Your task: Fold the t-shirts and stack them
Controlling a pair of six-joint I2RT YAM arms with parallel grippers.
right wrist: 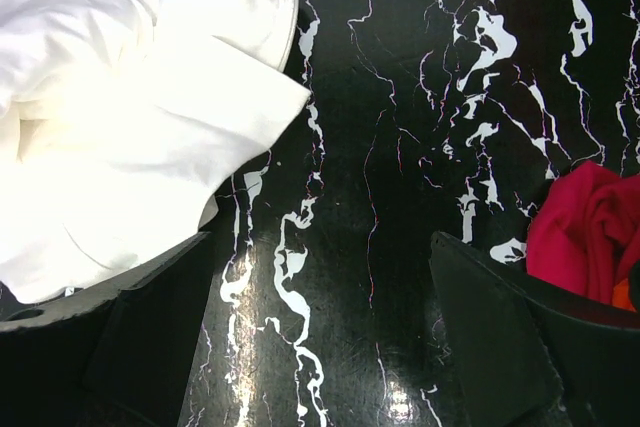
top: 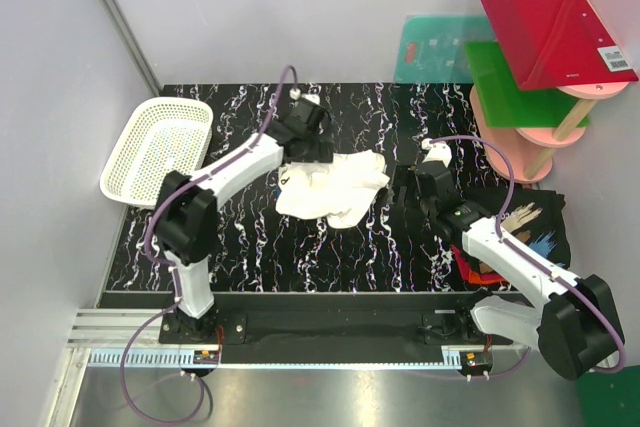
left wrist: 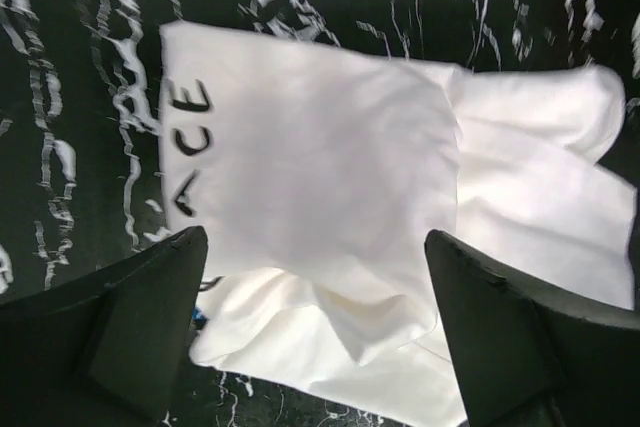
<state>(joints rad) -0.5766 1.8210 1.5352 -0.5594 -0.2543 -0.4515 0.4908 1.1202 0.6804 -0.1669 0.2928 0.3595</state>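
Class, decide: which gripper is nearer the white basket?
Left. The left gripper hovers open over the white shirt, just right of the basket; the right gripper sits beyond the shirt, farther right.

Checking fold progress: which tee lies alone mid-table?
The white t-shirt, loosely folded at mid-table; the black printed t-shirt and red t-shirt lie heaped together at right.

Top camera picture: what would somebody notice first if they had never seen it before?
The crumpled white t-shirt jumps out, lying in the middle of the black marbled table with the open left gripper over it. Next come the bright red board and green board at the far right corner. A black t-shirt lies at the right, and a white basket sits at the left edge.
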